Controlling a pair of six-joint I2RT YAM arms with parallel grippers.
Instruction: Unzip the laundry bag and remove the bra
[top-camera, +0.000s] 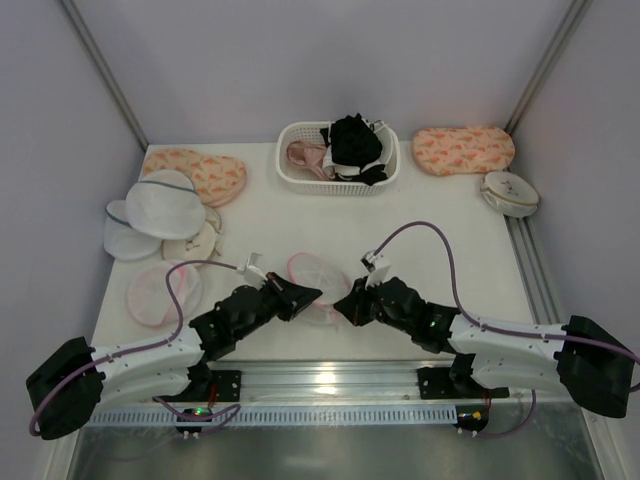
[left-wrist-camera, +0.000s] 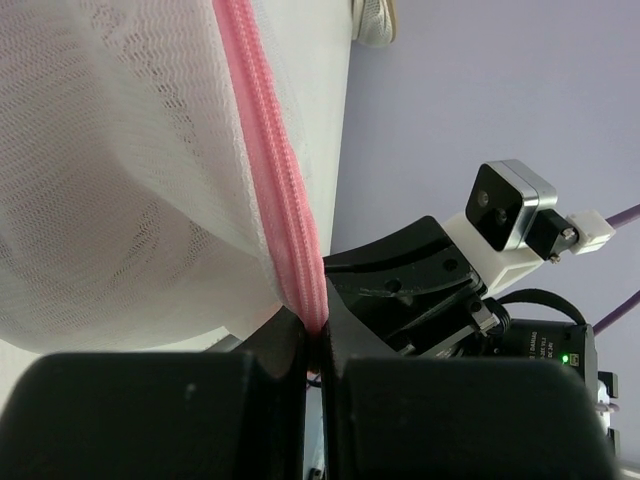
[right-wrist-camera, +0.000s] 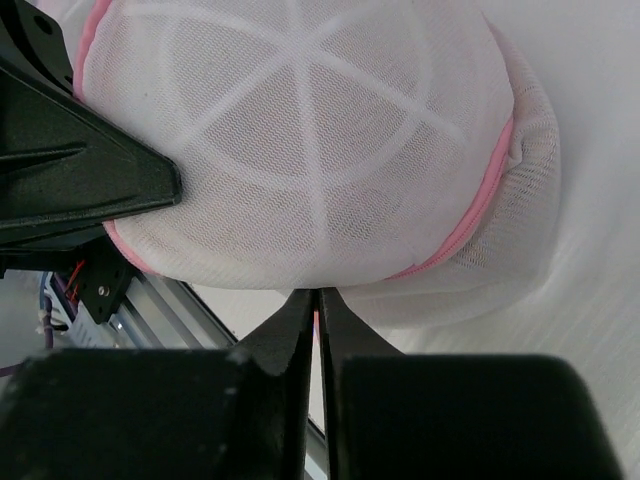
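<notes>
Both left gripper, right gripper clamped on laundry bag, white table, lilac walls

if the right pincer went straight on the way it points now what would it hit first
The laundry bag. The right pincer is shut at the bag's pink zip rim, and the white mesh dome fills the line just ahead of its tips, with nothing between.
</notes>
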